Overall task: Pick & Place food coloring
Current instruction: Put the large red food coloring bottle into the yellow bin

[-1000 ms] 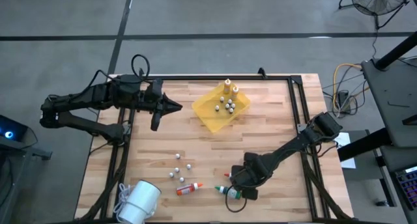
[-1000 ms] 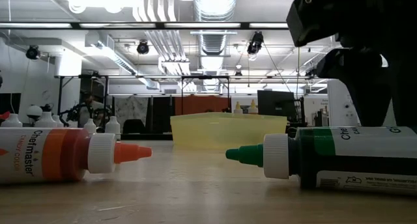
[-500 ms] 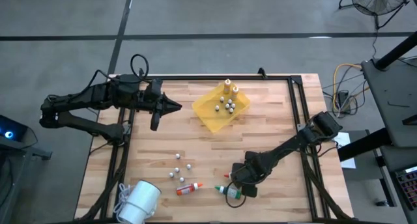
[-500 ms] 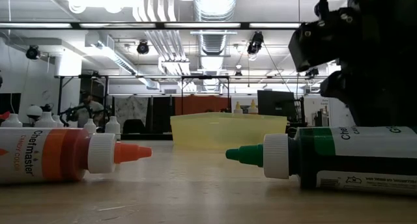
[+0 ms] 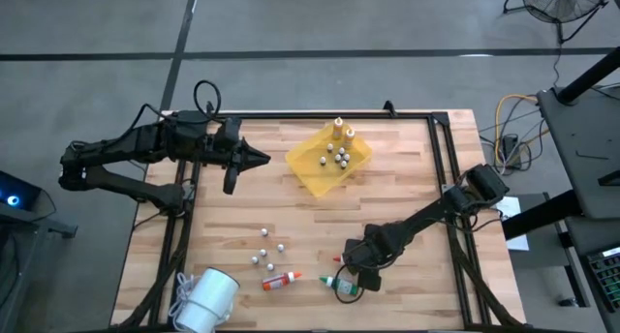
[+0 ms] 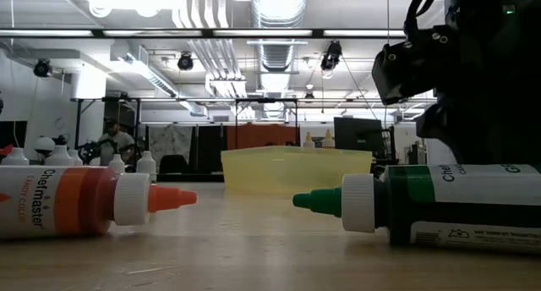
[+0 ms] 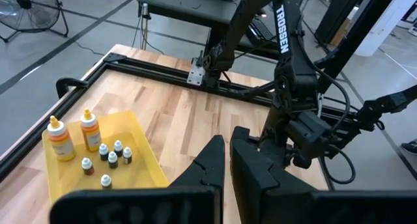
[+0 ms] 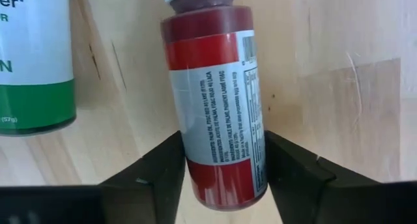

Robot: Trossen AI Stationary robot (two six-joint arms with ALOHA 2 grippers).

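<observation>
Larger bottles: five — two orange-capped (image 5: 340,130) upright in the tray (image 5: 308,174); orange (image 5: 279,281), green (image 5: 346,287), red (image 8: 218,100) lying on the table (image 5: 407,168). Right gripper (image 8: 221,162) jaws straddle red, seemingly just touching; left gripper (image 5: 260,159) clenched, empty.

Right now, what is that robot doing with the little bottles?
The right gripper is down at the table's front, its fingers on either side of a red bottle lying flat beside a green bottle. It has not lifted it. Two yellow bottles already stand in the yellow tray. The left gripper waits, shut, beside the tray.
</observation>
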